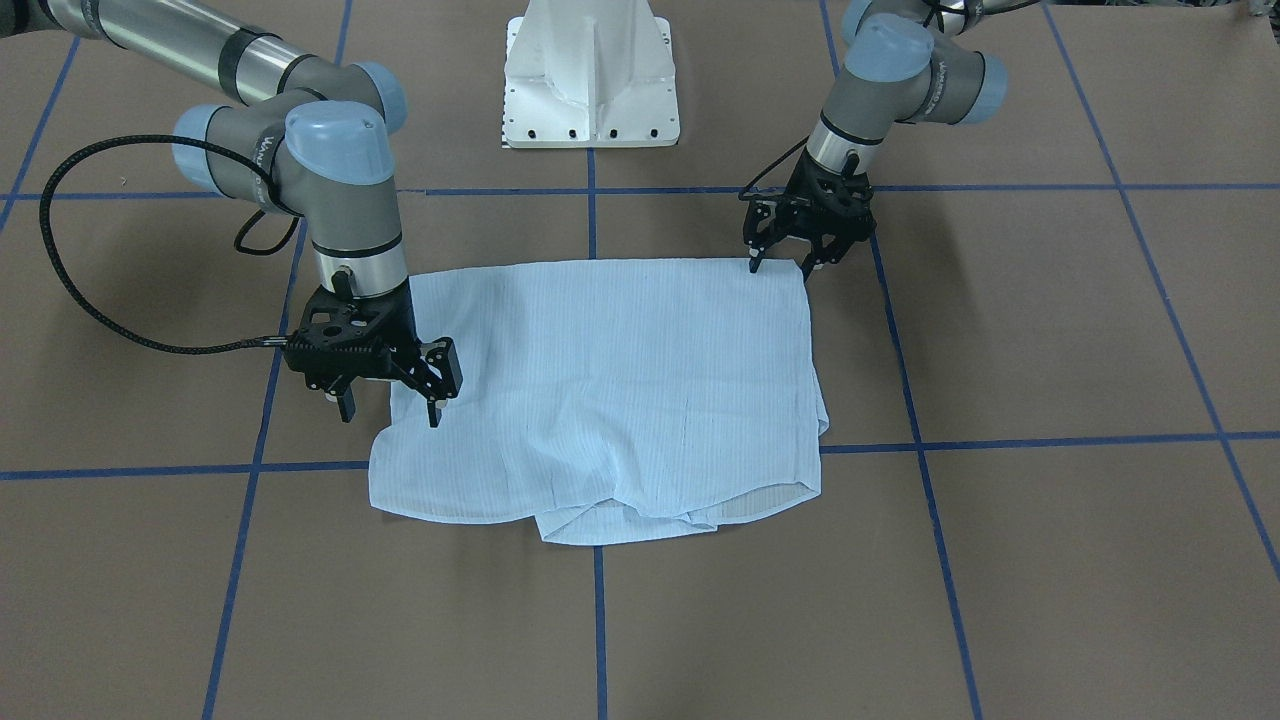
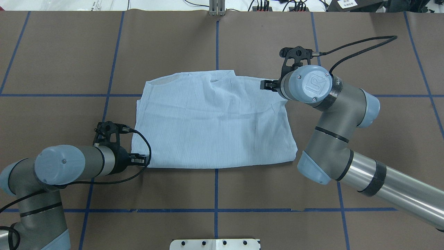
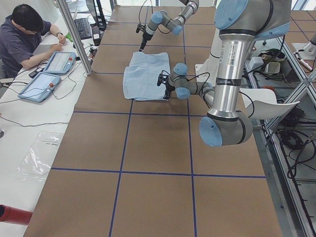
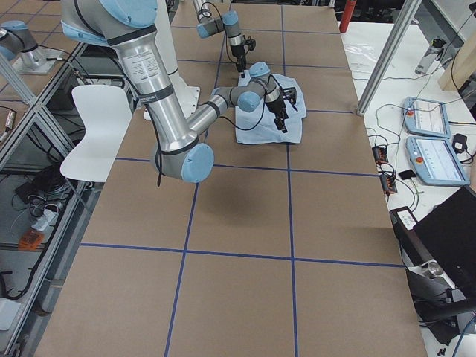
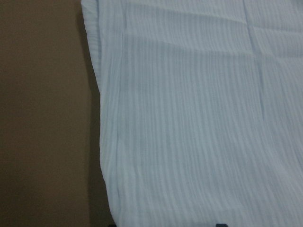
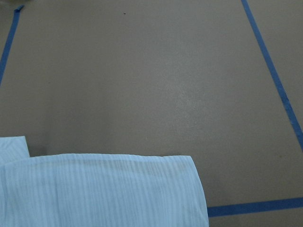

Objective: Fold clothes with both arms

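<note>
Brown table [image 1: 1050, 330] w/ blue tape grid [image 1: 597, 620]; white pedestal [image 1: 590, 80]; operator [image 3: 22, 37] at tablets [image 3: 60, 62].

A "UR" logo is showing on the pale blue joint cap [image 2: 314, 84] of the right arm [image 2: 333, 139], toward the right edge of the tabletop [image 2: 215, 194] in the overhead view. Pale lettering [image 1: 262, 155] is running along that arm's grey wrist housing, and along the left arm [image 1: 900, 80] too, but it is coming out too small to read. A white label [image 2: 348, 3] beyond the far right corner is staying illegible.
</note>
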Controlling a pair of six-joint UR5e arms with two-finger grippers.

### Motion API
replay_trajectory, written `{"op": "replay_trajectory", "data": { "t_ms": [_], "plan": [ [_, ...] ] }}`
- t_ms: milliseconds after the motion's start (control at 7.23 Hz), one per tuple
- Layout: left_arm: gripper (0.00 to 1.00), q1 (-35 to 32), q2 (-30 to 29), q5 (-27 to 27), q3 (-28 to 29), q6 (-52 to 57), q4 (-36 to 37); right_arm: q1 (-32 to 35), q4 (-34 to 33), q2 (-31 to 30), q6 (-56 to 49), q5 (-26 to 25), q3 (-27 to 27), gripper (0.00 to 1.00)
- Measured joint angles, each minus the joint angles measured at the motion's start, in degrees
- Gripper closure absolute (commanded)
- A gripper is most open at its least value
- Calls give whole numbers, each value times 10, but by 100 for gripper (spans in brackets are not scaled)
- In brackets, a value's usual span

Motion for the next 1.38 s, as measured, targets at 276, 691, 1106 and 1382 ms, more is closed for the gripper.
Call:
{"op": "replay_trajectory", "data": {
  "t_ms": [276, 691, 1106, 1382],
  "plan": [
    [100, -2, 4, 3, -5, -1, -1, -1, 0, 0, 1, 0, -1, 0],
    [100, -20, 33, 5, -9, 30, -2, -3, 0, -1, 1, -1, -3, 0],
    [100, -139, 56, 4, 30, 197, -6, -7, 0, 0, 3, -2, -5, 0],
    [100, -242, -29, 3, 147, 292, -16, -9, 0, 0, 3, -3, -5, 0]
  ]
}}
